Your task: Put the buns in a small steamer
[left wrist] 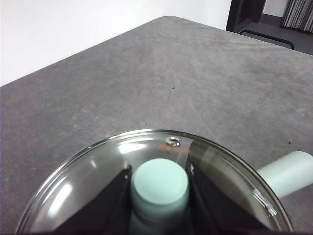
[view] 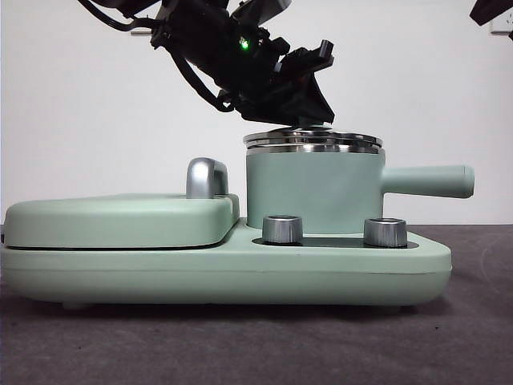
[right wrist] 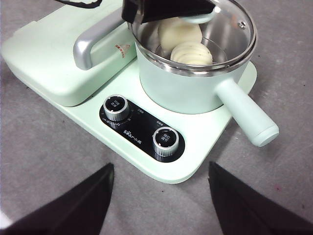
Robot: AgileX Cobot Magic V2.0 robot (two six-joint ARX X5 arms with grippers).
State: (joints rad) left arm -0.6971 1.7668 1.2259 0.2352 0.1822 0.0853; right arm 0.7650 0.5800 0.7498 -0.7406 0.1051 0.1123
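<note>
- The left gripper (left wrist: 159, 188) clamps the green knob (left wrist: 160, 182) of the glass lid (view: 313, 138), which sits on the steamer (view: 313, 188).
- Both buns (right wrist: 190, 51) lie inside, so only letting go seems left.
- The right gripper (right wrist: 161, 196) waits apart, jaws wide.
</note>
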